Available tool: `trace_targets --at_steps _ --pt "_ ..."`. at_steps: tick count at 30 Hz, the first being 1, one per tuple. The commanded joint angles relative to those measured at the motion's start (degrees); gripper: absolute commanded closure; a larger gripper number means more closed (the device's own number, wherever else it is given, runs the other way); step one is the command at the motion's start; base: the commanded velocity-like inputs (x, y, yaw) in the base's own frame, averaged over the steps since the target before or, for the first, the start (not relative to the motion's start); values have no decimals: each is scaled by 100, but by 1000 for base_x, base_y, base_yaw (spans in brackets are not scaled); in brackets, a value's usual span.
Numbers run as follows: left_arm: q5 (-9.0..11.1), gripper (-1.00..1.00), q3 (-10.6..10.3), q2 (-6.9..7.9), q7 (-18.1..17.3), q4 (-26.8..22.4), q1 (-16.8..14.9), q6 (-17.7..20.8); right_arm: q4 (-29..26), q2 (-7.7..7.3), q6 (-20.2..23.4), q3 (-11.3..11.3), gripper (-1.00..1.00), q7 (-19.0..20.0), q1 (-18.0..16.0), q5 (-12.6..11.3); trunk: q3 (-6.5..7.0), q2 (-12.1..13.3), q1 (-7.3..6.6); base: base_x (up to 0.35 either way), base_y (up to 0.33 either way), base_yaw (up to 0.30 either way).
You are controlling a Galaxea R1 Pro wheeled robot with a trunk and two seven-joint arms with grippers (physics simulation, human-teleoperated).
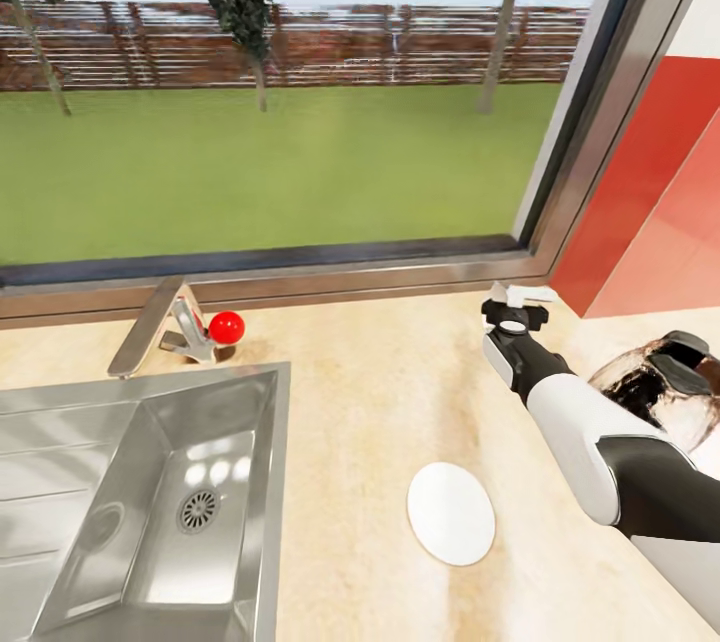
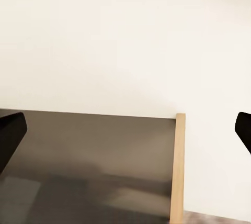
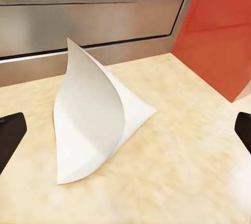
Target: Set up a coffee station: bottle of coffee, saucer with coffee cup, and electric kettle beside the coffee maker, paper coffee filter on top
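A white paper coffee filter (image 3: 97, 124), folded into a cone, lies on the pale countertop (image 3: 183, 171) below the window frame. My right gripper (image 3: 125, 132) is open, its dark fingertips (image 3: 10, 135) wide apart on either side of the filter. In the head view the right gripper (image 1: 515, 310) reaches to the back of the countertop (image 1: 380, 392), with the filter (image 1: 528, 294) at its tip. The white saucer (image 1: 450, 512) lies flat near the front, left of my right forearm. The glass electric kettle (image 1: 665, 382) stands at the right edge, partly behind that arm. My left gripper (image 2: 125, 130) is open on nothing.
A steel sink (image 1: 150, 502) is set into the counter at left, with a faucet (image 1: 160, 327) and a red knob (image 1: 226, 326) behind it. A window frame (image 1: 300, 272) and a red wall panel (image 1: 650, 212) bound the back. The left wrist view faces a dark cabinet panel (image 2: 89, 166) and a white wall (image 2: 125, 35).
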Motion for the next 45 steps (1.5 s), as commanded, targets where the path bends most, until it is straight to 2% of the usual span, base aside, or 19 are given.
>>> trace_targets --at_steps 1,8,17,24,29,35,45 --pt "18 -100 -1 0 8 11 -4 -33 4 -2 -25 14 -100 -19 -4 -3 -18 -10 3 0 0 0" --pt "18 -100 -1 0 8 11 -3 -26 41 -11 -79 16 -100 -24 -1 4 -77 -10 3 0 0 0" --pt "21 -100 -1 -4 8 11 0 -26 99 -9 -102 6 -100 -24 -4 9 -88 -10 3 0 0 0" --pt "20 -100 -1 0 8 11 5 -26 -352 -63 -65 -1 -100 -19 -9 6 -88 -10 3 0 0 0" --pt "21 -100 -1 -3 8 13 7 -16 -473 -72 -69 1 -100 -19 -7 6 -88 -10 3 0 0 0" --pt "26 -100 -1 -1 8 12 202 -14 -351 -73 -83 31 -100 -9 -4 12 -88 -10 3 0 0 0" --pt "25 -100 -1 0 7 11 242 -9 -130 -80 -90 33 -100 7 -4 6 -88 -10 3 5 0 0"
